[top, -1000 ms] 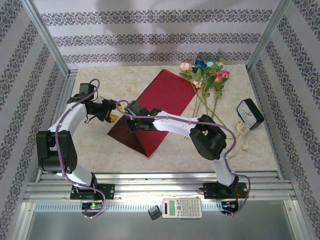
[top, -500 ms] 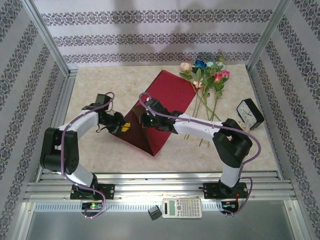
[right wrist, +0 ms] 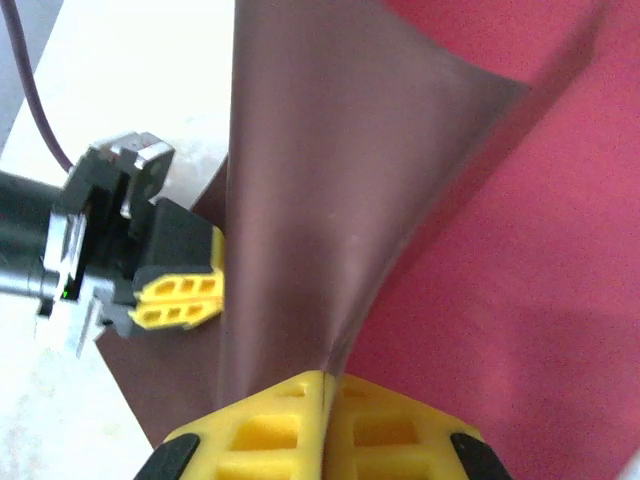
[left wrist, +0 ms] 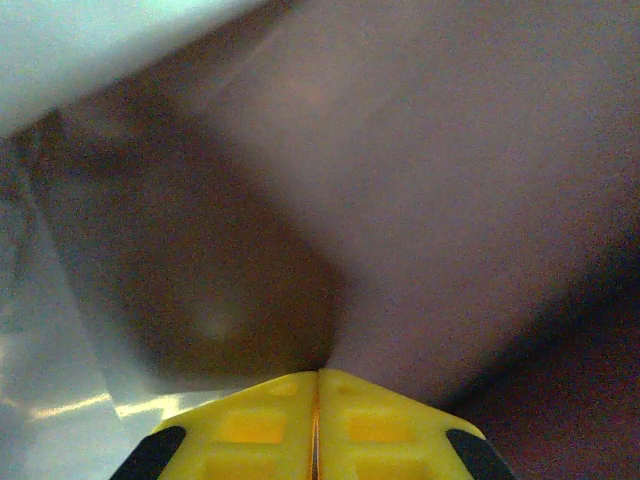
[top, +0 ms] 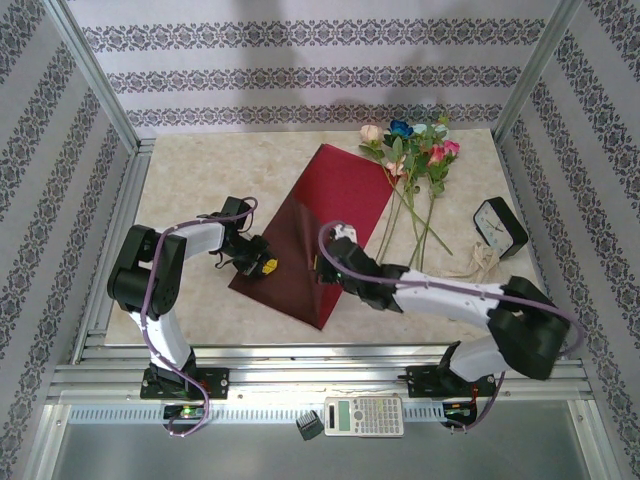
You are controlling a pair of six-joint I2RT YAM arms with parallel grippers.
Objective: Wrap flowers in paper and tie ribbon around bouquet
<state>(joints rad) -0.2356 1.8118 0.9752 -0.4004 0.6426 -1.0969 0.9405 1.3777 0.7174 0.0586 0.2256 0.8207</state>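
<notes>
paper (top: 340, 185): crimson sheet lying diagonally mid-table, far corner pointing at the back wall, near corner toward the rail. its near-left part is pulled up off the table (top: 190, 170) into a standing fold, with the duller brownish face showing.

left claw (top: 265, 266): closed and pressed down on the paper's brownish part, inside its left edge. in its own wrist view the yellow fingertips (left wrist: 270, 420) are pressed together, with the sheet (left wrist: 420, 200) lying beneath and beyond them.

right claw (top: 322, 268): clenched on the raised fold from the near-right side. its wrist view shows the tips (right wrist: 325, 385) pinched on the crease, flat red paper (right wrist: 520, 300) to the right and the left claw (right wrist: 205, 300) at the flap's far edge.

around:
- flowers (top: 410, 160) lie right of the paper, blooms near the far wall and stems running nearward just beside the paper's right edge.
- black clock (top: 498, 227) stands near the right wall.
- cream ribbon (top: 480, 265) is heaped just beside the clock, on its near side.
- right forearm lies low across the near-right table, between the stem ends and the rail.
- calculator (top: 364, 415) sits off the table, past the rail.

room: bare table left of and behind the paper; a narrow bare strip between the paper's near corner and the rail.
</notes>
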